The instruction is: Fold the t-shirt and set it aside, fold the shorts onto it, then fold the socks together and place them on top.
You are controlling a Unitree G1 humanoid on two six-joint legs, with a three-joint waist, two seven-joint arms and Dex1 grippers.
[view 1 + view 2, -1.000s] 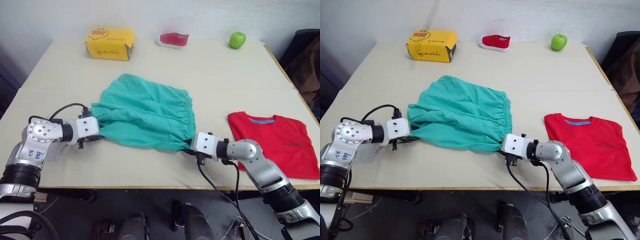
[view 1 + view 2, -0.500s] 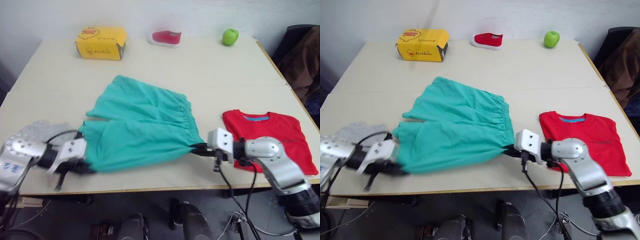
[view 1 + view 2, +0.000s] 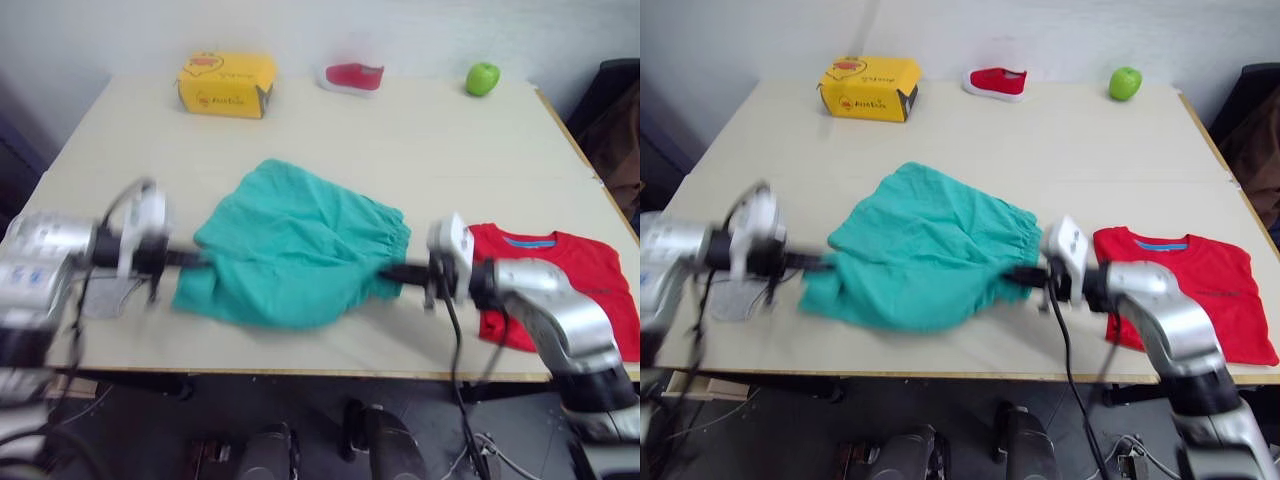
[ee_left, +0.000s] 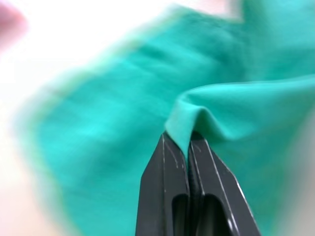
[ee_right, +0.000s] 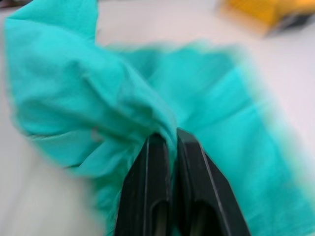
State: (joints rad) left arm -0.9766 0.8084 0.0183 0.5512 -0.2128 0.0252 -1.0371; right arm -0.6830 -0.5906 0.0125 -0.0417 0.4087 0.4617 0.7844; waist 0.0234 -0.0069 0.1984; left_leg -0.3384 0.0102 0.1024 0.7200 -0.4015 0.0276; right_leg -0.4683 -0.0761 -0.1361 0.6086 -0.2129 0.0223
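The teal-green shorts [image 3: 300,240] lie in the middle of the table, their near edge raised and stretched between my two grippers. My left gripper [image 3: 192,261] is shut on the left corner of the cloth [image 4: 197,118]. On the right corner, at the gathered waistband [image 5: 142,98], my right gripper [image 3: 392,272] is shut too. The red t-shirt [image 3: 565,285] lies folded flat at the right of the table, partly behind my right arm. Grey socks [image 3: 108,298] lie near the front left edge, partly behind my left arm.
A yellow box [image 3: 228,84], a small red-and-white shoe [image 3: 352,76] and a green apple [image 3: 482,78] stand along the far edge. Beyond the table's right edge there is a dark chair with brown cloth [image 3: 618,120]. The table's front edge [image 3: 320,372] runs close below both grippers.
Both grippers have risen from near the front edge, lifting the near edge of the shorts off the table. The camera view has shifted too.
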